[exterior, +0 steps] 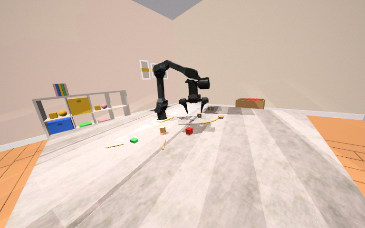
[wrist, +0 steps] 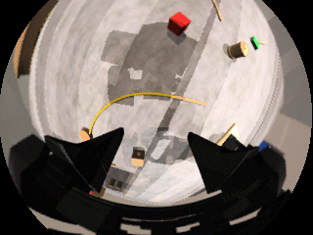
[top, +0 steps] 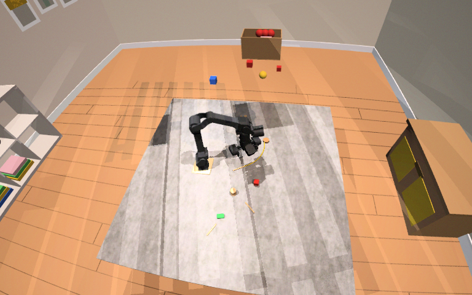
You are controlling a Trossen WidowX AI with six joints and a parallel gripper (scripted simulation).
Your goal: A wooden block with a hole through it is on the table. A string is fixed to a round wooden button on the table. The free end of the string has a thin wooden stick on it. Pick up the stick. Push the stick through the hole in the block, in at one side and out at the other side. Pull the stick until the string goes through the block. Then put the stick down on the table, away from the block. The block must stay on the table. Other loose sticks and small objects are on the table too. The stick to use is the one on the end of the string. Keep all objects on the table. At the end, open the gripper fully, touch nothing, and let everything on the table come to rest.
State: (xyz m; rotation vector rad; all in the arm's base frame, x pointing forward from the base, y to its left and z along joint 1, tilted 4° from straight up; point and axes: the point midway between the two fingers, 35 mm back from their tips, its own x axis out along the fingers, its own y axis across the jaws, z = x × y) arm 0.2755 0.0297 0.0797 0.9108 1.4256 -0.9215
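My gripper (exterior: 194,109) is open and empty, hanging a little above the table; it also shows in the wrist view (wrist: 156,133) and in the top view (top: 242,150). The small wooden block with a hole (wrist: 137,156) sits just below and between the fingers (exterior: 199,115). The round wooden button (exterior: 220,116) lies to its right (wrist: 85,133) (top: 265,139). The yellow string (wrist: 124,98) runs from it in an arc on the table, apart from the block. The thin stick (wrist: 192,100) (exterior: 185,123) lies flat at the string's free end.
A red cube (exterior: 189,130), a wooden cylinder (exterior: 162,129), a green block (exterior: 133,139) and two loose sticks (exterior: 114,145) (exterior: 163,144) lie nearer the front. Another small wooden block (exterior: 209,108) stands behind the gripper. The arm's base (exterior: 161,115) is to the left.
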